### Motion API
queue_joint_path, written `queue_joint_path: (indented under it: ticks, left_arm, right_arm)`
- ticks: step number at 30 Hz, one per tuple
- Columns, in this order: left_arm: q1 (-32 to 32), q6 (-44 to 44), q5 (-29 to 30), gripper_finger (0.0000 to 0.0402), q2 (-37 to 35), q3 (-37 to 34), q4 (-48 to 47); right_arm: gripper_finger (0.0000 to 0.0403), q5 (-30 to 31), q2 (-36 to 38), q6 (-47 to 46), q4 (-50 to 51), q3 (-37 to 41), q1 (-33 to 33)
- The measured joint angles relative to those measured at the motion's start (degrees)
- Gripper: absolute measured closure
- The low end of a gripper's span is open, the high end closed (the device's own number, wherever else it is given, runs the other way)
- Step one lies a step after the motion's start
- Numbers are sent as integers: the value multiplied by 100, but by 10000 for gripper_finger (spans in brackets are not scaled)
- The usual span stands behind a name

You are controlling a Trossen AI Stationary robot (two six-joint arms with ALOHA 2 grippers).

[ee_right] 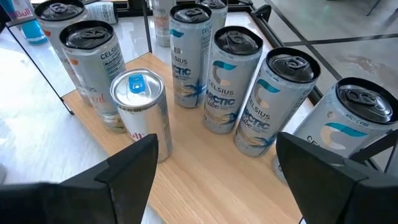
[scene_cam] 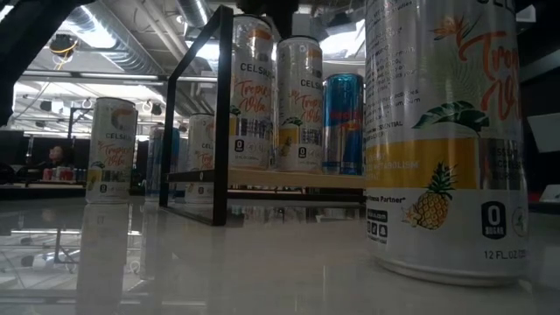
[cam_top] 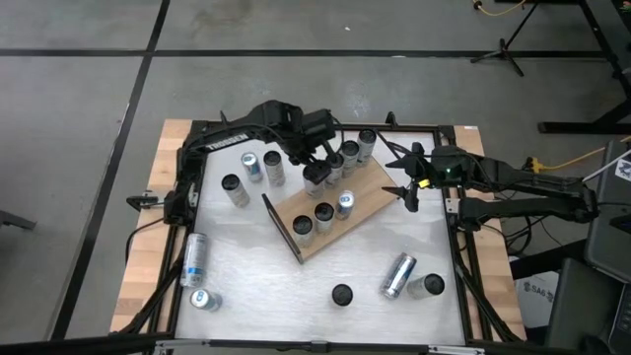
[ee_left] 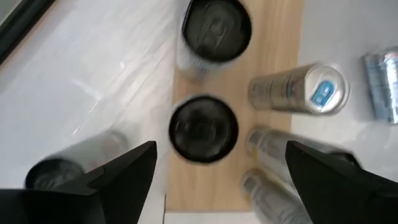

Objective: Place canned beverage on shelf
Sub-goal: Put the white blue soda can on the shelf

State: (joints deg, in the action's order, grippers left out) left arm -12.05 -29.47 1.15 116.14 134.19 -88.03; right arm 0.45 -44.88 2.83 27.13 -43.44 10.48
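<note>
The shelf [cam_top: 370,192], a light-brown wood board with a dark panel at its near-left end, lies slantwise mid-table and carries several upright cans in two rows. It also shows in the low view [scene_cam: 289,180]. My left gripper [cam_top: 317,168] hovers open over the board's far row. In its wrist view [ee_left: 217,180] it looks down on a dark-topped can [ee_left: 203,127] standing on the board. My right gripper [cam_top: 408,189] is open and empty at the board's right end. In its wrist view [ee_right: 217,180] it faces a blue-topped silver can [ee_right: 138,112] and a row of Celsius cans [ee_right: 227,81].
Loose cans stand left of the shelf [cam_top: 234,189] and near the front [cam_top: 342,294]. Others lie on their sides at the left [cam_top: 194,258] and front right [cam_top: 398,274]. A tall can [scene_cam: 446,131] stands close to the low camera. Black frame rails border the table.
</note>
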Motion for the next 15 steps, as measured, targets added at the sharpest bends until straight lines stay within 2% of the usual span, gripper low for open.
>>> queue_joint_path:
  ticks: [7, 15]
  left_arm:
    - [217, -42, -140, 56, -271, 0, -205]
    - [840, -91, -193, 56, -462, -4, -198]
  right_arm:
    - [86, 0, 2, 0, 14, -1, 0]
    - [86, 0, 2, 0, 12, -1, 4]
